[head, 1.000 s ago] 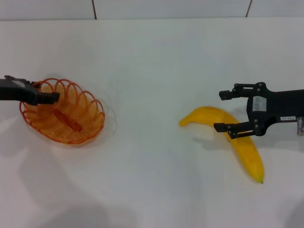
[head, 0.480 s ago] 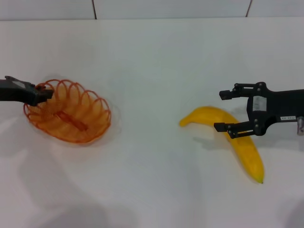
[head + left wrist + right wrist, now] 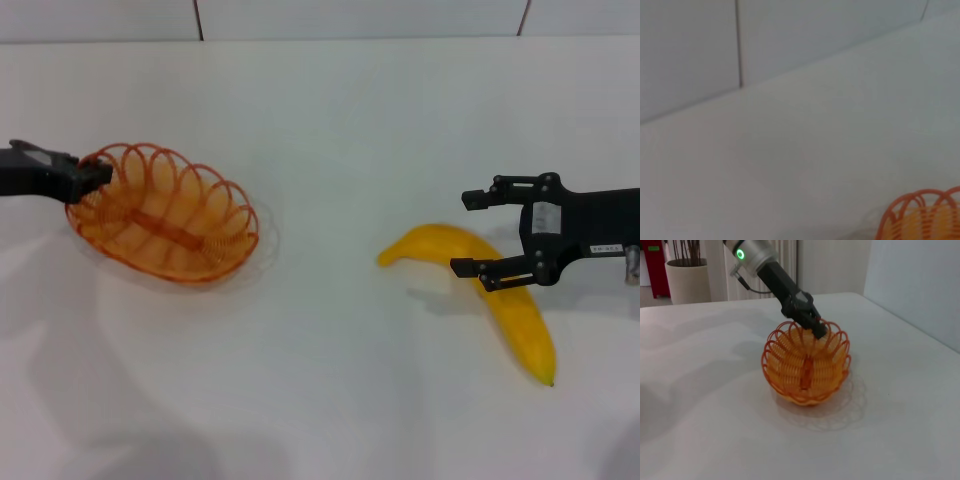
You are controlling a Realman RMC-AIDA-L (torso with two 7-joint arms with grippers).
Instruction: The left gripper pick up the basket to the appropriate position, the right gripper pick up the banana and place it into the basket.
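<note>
The orange wire basket (image 3: 165, 215) hangs tilted just above the white table at the left. My left gripper (image 3: 92, 178) is shut on its rim at the left end. The right wrist view shows the basket (image 3: 807, 365) lifted, with the left gripper (image 3: 815, 326) clamped on its far rim. A piece of the basket's rim (image 3: 920, 217) shows in the left wrist view. The yellow banana (image 3: 500, 300) lies on the table at the right. My right gripper (image 3: 478, 232) is open and hovers over the banana's middle, one finger on each side.
A white table (image 3: 330, 380) spreads between the basket and the banana. A tiled wall (image 3: 350, 18) runs along the back edge. In the right wrist view a pot with twigs (image 3: 687, 280) stands far off behind the table.
My left gripper has lifted the basket and carried it to the right, toward the table's middle. The right gripper and the banana have not moved.
</note>
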